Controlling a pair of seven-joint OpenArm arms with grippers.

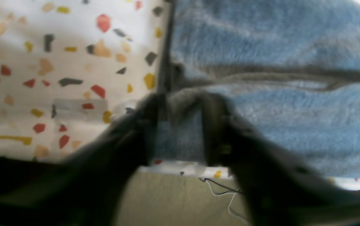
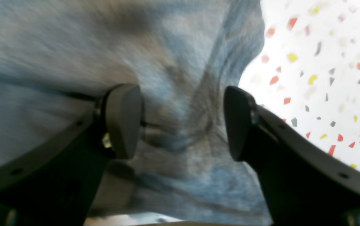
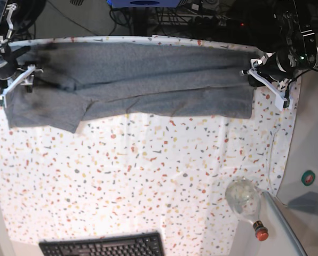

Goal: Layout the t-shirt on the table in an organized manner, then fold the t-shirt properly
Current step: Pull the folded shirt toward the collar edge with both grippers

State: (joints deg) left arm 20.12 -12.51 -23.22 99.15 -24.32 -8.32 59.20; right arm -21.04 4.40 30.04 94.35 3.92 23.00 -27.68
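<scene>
The grey t-shirt lies stretched in a long band along the far edge of the speckled table, with a sleeve hanging toward the front at the left. My right gripper is open, its pads apart over wrinkled cloth near the t-shirt edge; in the base view this right gripper sits at the shirt's left end. My left gripper is at the right end of the shirt, jaws apart, with a bunched fold of the hem between the blurred fingertips. In the base view the left gripper is by the shirt's right corner.
A black keyboard lies at the table's front edge. A clear bottle with a red cap lies on its side at the front right. Cables and equipment crowd the space behind the table. A plain grey side surface adjoins the right edge.
</scene>
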